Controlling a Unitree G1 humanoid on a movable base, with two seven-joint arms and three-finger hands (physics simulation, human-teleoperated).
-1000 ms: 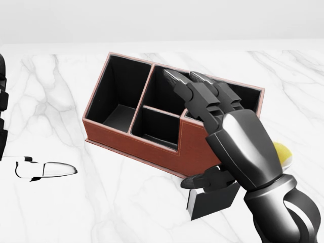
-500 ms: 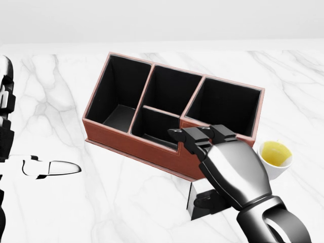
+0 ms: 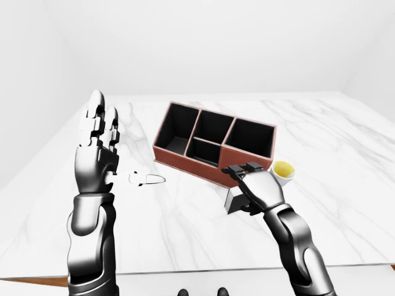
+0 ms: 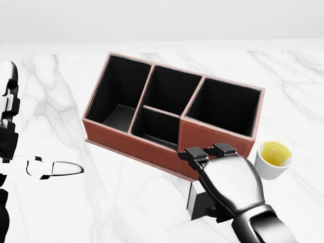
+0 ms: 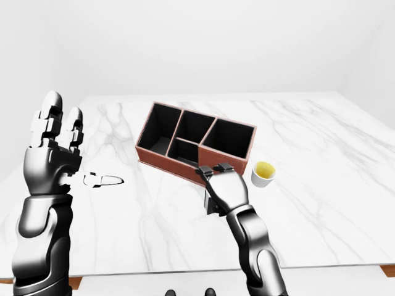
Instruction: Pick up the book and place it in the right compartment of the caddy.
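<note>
The book lies on the marble worktop just beside the caddy's wall that faces the worktop's near edge, below the right compartment. It is dark with a pale edge showing at its left side. The right hand rests over it, palm down, so most of the book is hidden. The fingers are curled and point toward the caddy wall, probably to wrap the book's far edge. Whether they already grip the book cannot be told, because the hand covers the contact.

The left hand stands raised above the left side of the worktop, fingers straight and spread, holding nothing; it seems kept away to leave room. A small cup with yellow content stands near the caddy's right end, close to the path of the lift. The left hand's thumb is left of the caddy.
</note>
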